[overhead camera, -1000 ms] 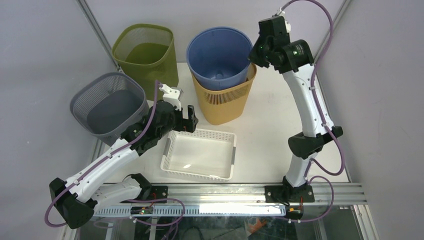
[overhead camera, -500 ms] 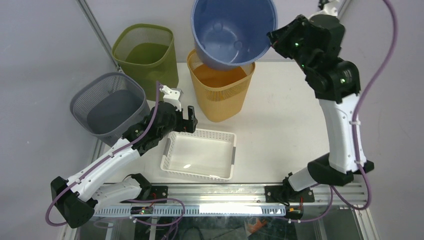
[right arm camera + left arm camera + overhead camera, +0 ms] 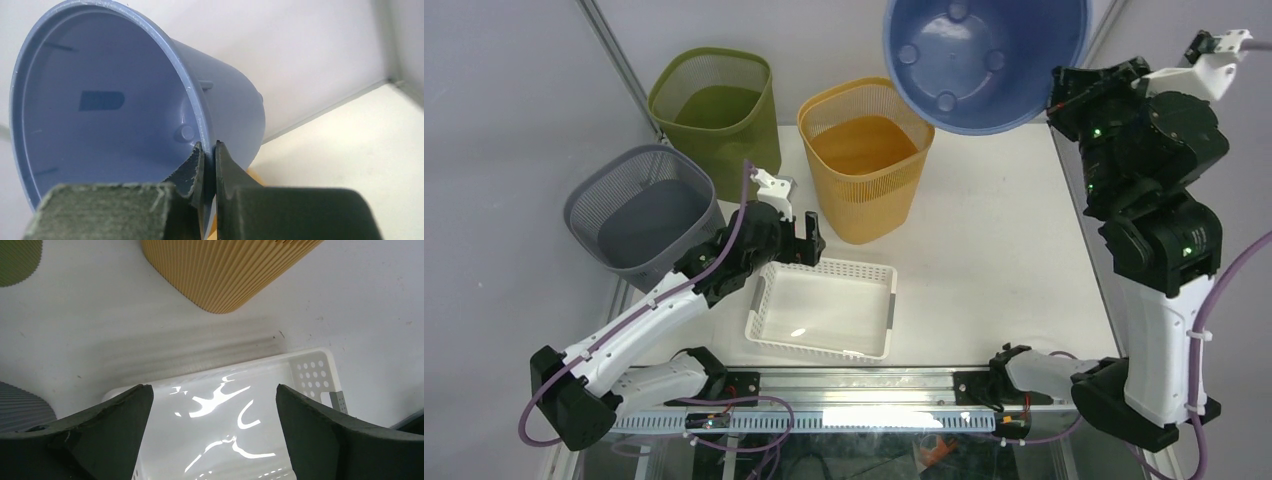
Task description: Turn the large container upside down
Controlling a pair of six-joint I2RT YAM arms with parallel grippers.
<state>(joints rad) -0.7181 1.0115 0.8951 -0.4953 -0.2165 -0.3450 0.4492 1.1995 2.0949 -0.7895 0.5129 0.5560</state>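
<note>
While the right gripper (image 3: 209, 150) pinched its rim, the blue plastic bucket (image 3: 100, 115) hung tilted in mid-air.
Its thin rim wall sat between the closed jaws, body stretching beyond them; smooth, stiff and probably light, it could slip, so a rim hold suited. The left gripper (image 3: 212, 390) held its jaws wide above the white basket (image 3: 310, 372).

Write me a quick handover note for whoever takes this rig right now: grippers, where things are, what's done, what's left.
Right gripper: shut on the bucket rim, one finger inside, one outside.
Left gripper: open, hanging over the far edge of the tray, holding nothing.
Bucket: in the air, above and right of the yellow basket, tilted, mouth toward the overhead camera.
Done: bucket grasped and off the table.
Left: turn it mouth-down and set it on the table.
</note>
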